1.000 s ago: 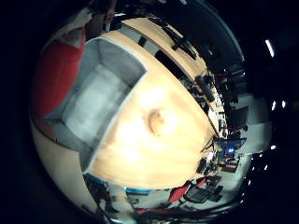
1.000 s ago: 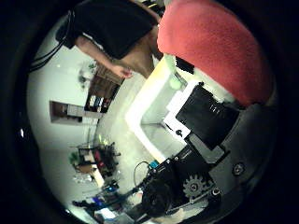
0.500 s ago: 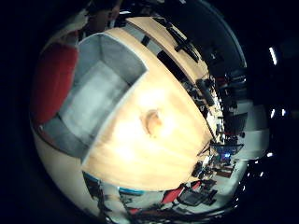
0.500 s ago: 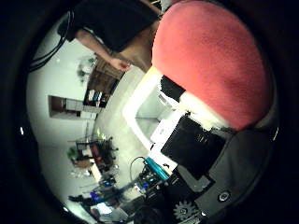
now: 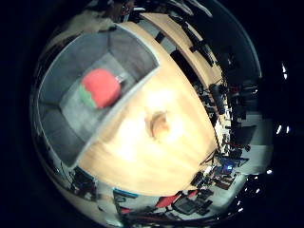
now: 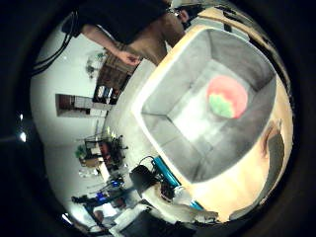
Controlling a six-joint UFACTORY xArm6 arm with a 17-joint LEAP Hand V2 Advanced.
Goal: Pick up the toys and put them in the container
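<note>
My fingers: out of view, so I cannot tell whether they are apart or together.
Red and green toy point(image 5: 99, 89): lying on the floor of the grey container point(image 6: 163, 98).
Small tan toy point(image 5: 160, 125): on the wooden tabletop point(image 5: 142, 161), just beside the container.

The red toy with a green patch point(image 6: 226, 97) lying in the grey container point(image 5: 61, 80) is smeared, so its outline and surface cannot be made out. A small tan object point(image 5: 160, 126) resting on the wooden table point(image 5: 166, 166) beside the container is too blurred to identify. A dark shape point(image 6: 274, 153) on the table just outside the container's wall is also unclear, and whether it is a thing or a shadow cannot be told. Only a grey curved part of the hand shows, at the right edge of the thumb side view. The room's furniture beyond the table is too small to tell apart.
</note>
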